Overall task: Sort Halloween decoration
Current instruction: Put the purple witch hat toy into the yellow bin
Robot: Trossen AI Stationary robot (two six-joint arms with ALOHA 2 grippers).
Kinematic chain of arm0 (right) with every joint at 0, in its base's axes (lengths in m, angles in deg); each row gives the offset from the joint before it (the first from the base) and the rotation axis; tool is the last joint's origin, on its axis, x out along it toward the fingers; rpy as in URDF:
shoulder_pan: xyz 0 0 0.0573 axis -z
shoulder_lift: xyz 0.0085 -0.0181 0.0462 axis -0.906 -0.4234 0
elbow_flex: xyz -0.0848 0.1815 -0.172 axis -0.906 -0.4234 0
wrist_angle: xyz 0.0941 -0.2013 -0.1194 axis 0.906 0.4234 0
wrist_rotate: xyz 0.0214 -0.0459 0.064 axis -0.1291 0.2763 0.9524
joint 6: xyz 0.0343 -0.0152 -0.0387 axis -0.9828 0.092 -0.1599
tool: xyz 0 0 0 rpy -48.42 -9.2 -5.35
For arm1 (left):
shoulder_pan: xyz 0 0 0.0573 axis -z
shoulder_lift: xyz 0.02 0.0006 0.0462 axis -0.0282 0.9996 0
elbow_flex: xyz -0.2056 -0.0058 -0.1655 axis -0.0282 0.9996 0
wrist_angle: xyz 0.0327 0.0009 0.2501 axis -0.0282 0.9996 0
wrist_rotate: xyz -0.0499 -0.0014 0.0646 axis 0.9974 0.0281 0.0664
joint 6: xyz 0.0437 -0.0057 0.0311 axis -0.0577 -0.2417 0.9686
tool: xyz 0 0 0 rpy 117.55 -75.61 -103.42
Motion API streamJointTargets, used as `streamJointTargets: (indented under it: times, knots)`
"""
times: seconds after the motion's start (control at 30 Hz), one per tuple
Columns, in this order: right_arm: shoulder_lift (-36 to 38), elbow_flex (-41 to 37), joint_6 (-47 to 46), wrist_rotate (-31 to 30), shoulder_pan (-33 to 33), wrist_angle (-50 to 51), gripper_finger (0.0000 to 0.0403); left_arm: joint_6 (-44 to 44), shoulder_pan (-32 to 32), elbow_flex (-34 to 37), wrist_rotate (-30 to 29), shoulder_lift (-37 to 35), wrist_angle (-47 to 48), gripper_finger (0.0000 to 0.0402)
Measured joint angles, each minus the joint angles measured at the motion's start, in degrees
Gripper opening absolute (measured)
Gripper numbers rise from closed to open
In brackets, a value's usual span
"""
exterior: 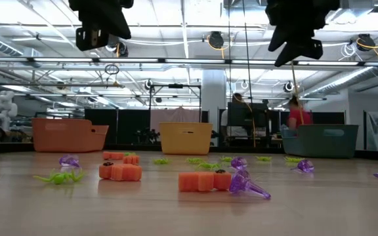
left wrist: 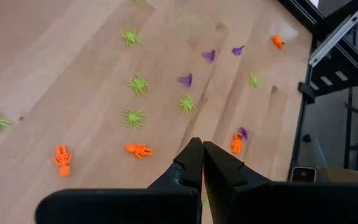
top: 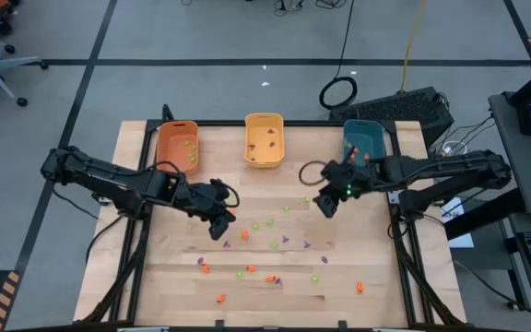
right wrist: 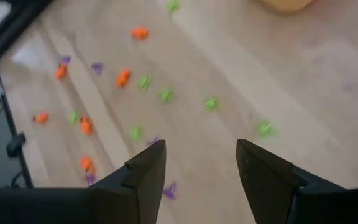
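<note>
wooden table (top: 155, 267) is carrying many tiny halloween decorations (top: 275, 244), lying loose in the middle. left gripper (top: 218, 228) is hanging shut and empty, right gripper (top: 324, 205) is hanging wide. it should be lowering straight over one piece.

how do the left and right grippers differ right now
The left gripper has its fingers pressed shut; the right gripper stands open with a wide gap. The left gripper hangs over the table's left-centre, below the orange bin; the right gripper hangs right of centre, below the teal bin. Shared: both are dark, raised off the wood, hold nothing visible, and look down on scattered trinkets.
</note>
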Motion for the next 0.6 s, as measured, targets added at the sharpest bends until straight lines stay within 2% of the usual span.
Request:
streamJointTargets:
  times: [0.17,0.37,0.6]
  knots:
    - [-2.6,0.0,-7.8,0.3,-4.8,5.7,0.0181,0.0,0.7,0.0,-1.2,0.0,0.0,0.0013]
    - [-6.4,0.0,-18.3,4.9,-10.6,13.0,0.0181,0.0,0.8,0.0,-1.7,0.0,0.0,0.0013]
    - [-12.5,0.0,-27.2,9.6,-15.7,14.7,0.018,0.1,0.8,0.0,-4.9,0.0,0.0,0.0013]
